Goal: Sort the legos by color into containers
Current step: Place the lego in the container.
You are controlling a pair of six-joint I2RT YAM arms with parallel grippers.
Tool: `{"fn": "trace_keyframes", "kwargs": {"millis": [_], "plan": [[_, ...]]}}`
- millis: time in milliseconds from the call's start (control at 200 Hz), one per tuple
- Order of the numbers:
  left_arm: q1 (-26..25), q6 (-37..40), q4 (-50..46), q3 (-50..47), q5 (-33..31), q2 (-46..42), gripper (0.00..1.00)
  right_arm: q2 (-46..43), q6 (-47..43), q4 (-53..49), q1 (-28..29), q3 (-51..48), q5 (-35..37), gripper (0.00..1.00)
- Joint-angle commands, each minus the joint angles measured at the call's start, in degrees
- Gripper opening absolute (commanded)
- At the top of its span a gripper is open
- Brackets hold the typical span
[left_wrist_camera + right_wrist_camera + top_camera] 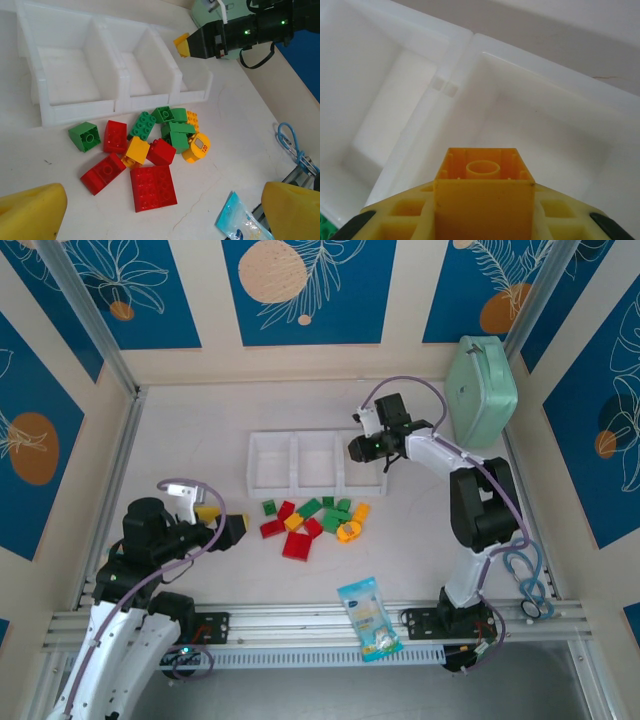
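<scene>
The right gripper (360, 450) grips a yellow-orange brick (482, 182). The rightmost bin (555, 135) lies open directly under its fingertips and slightly ahead, so releasing seems next.

I'm running a robot test cell here, a lab rig rather than a home. A bare white tabletop (200, 430) is boxed in by printed blue wall panels (130, 290). Aluminium extrusion rails (300, 620) line the near edge, with the left arm (150, 530) and right arm (480, 505) bolted on, and coiled cabling (526, 575) hangs loose.
</scene>
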Motion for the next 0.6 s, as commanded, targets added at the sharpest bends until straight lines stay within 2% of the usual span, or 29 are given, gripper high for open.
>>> {"fn": "trace_keyframes", "kwargs": {"millis": [0,30,95,160,295,415,525,595], "plan": [[-0.37,0.15,0.87,-0.18,0.27,-0.80,0.99,1.43,1.16,1.94,-0.09,2.62,-0.12,0.28],[-0.38,0.16,0.85,-0.21,0.16,-0.83,0.99,1.70,1.30,1.85,-0.05,2.97,0.25,0.32],[-0.37,0.16,0.86,-0.13,0.21,-0.84,0.99,1.98,1.22,1.27,0.07,3.80,0.76,0.35],[-0.38,0.12,0.93,-0.13,0.22,-0.85,0.99,1.76,1.17,0.94,0.52,4.17,1.81,0.46],[-0.44,0.05,0.91,-0.13,0.02,-0.89,0.99,1.15,0.57,-1.58,1.44,5.82,3.08,0.56],[-0.39,0.06,0.93,-0.19,-0.13,-0.86,0.99,-0.80,0.66,-2.54,2.59,5.48,5.90,0.60],[-0.37,0.04,0.93,-0.16,-0.13,-0.95,0.99,-3.85,4.82,-3.91,3.11,5.05,9.02,0.65],[-0.38,0.03,0.89,-0.16,-0.08,-1.08,0.99,-5.83,11.14,-7.73,3.00,6.25,12.83,0.70]]}}
